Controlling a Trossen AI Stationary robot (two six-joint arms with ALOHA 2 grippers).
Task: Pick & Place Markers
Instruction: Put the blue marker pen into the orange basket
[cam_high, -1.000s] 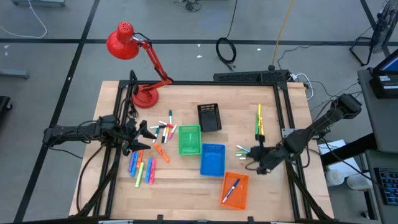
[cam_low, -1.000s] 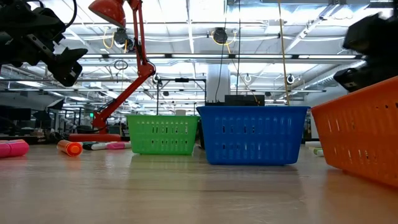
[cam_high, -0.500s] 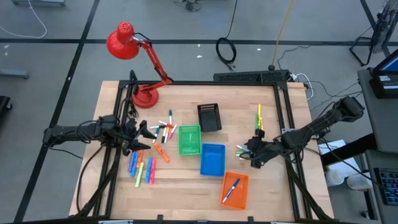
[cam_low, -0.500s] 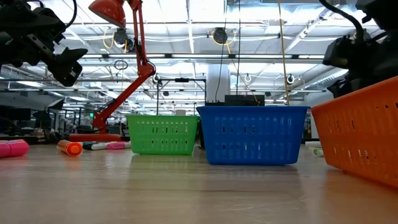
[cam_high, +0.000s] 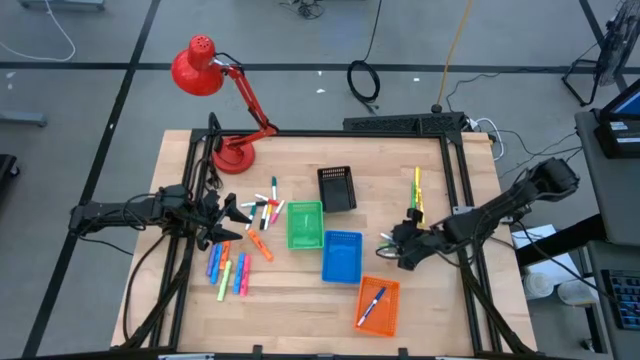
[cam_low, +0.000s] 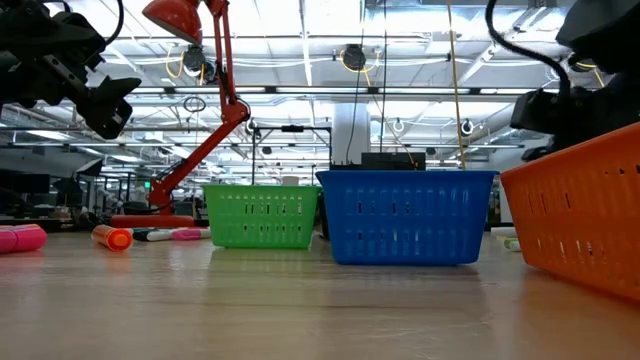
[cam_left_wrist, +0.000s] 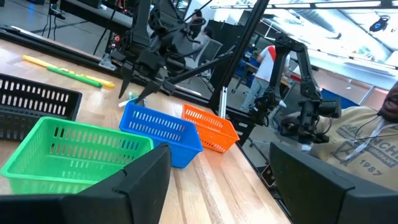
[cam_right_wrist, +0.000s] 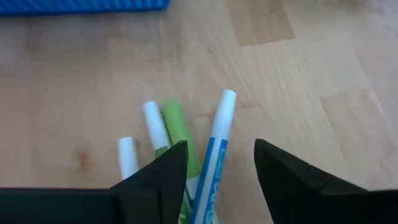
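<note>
From above, the right end effector (cam_high: 398, 250) sits low over a little bunch of markers (cam_high: 386, 240) lying on the counter (cam_high: 450, 310) just right of the blue basket (cam_high: 341, 254), with the orange basket (cam_high: 378, 305) nearby already holding a blue marker (cam_high: 372, 302). The left end effector (cam_high: 237, 212) hangs over the other side beside the big scatter of markers (cam_high: 262, 212) near the green basket (cam_high: 305, 224), fingers spread, nothing in them. The table-level camera doesn't add much: green, blue and orange baskets in a row, a couple of pink and orange markers (cam_low: 112, 237) on the counter far off to the side, and the arms up high at the corners. The left wrist camera just looks across at the baskets with its fingers wide apart and empty. The right wrist camera is the useful one: its fingers (cam_right_wrist: 155, 180) stand open around a blue-and-white marker (cam_right_wrist: 213, 149), with a green one (cam_right_wrist: 179, 134) and two white-tipped ones right beside it, all flat on the wood. So I'd say this is the pick step, lined up but not gripped. The next move calls for closing on just the blue-and-white one without pinching the green neighbour, then lifting it to a basket.
</note>
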